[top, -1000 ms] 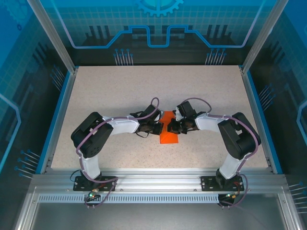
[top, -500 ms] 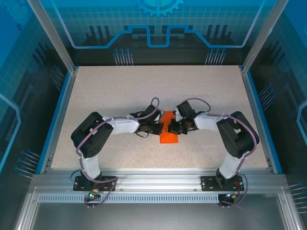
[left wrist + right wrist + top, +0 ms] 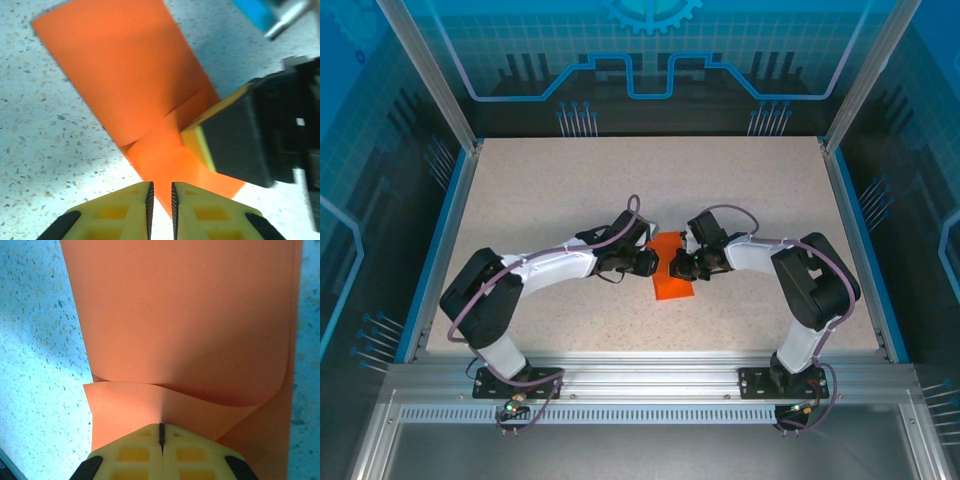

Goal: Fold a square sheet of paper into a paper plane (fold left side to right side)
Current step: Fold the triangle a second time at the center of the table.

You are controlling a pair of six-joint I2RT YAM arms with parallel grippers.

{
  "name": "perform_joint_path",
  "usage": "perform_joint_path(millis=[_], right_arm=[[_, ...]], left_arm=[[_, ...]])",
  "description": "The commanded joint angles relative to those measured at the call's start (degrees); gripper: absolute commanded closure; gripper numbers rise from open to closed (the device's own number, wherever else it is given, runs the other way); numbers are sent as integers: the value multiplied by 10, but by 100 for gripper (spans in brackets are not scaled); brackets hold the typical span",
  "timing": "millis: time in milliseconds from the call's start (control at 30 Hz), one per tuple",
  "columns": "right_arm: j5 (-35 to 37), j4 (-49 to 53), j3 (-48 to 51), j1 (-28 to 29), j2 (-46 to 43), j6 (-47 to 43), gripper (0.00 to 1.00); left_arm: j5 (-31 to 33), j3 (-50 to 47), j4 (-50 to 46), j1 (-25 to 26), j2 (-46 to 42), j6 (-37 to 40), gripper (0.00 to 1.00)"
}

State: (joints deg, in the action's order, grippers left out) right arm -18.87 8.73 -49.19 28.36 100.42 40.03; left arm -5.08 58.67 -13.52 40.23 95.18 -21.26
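Thin orange paper (image 3: 672, 282), folded, smooth curled flap on top, mid speckled surface (image 3: 570, 190). Left tool (image 3: 162, 192) slightly apart at paper corner. Right tool (image 3: 161, 434) together, pressing lower layer.

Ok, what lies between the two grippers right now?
The square sheet of paper, partly folded: the top external view shows it between the left gripper and the right gripper.
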Motion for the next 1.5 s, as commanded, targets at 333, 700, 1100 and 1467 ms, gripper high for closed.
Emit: perform_joint_path(millis=[333, 700, 1100, 1467], right_arm=[[26, 56, 12, 8, 13, -7, 100], [26, 61, 10, 10, 12, -8, 100], [30, 71, 6, 10, 9, -14, 100], [34, 79, 2, 10, 5, -21, 100]], left_arm=[[-239, -53, 124, 0, 44, -116, 83], [-241, -49, 118, 1, 92, -120, 83], [-213, -62, 95, 1, 101, -128, 83], [-191, -68, 71, 0, 102, -141, 87]])
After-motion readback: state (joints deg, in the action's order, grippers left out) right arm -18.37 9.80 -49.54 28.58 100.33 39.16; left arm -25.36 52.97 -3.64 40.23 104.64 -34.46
